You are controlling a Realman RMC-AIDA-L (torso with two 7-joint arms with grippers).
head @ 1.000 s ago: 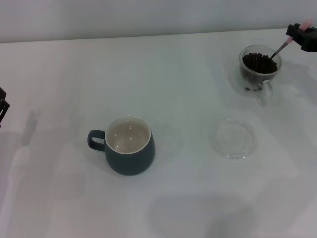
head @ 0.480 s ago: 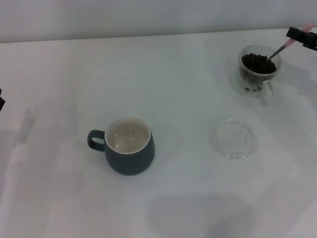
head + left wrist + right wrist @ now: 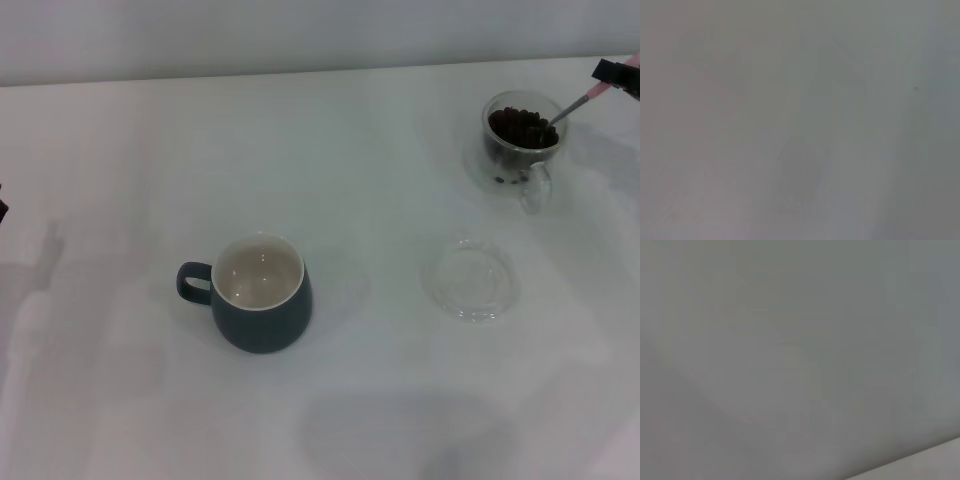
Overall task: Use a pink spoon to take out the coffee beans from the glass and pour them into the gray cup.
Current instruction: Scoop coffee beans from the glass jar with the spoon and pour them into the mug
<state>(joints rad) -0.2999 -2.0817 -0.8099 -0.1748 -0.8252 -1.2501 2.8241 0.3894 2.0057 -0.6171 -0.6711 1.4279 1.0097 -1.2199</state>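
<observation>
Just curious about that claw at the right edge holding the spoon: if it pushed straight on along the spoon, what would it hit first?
Probably the coffee beans in the glass: the right gripper aims the pink spoon down into them, though depth is unclear.

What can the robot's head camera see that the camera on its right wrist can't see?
Only the head view shows the gray cup, the glass of coffee beans, a flat glass dish, and the right gripper at the far right edge holding the pink spoon, its bowl in the glass. The right wrist view shows nothing extra. Both share a plain pale surface.
</observation>
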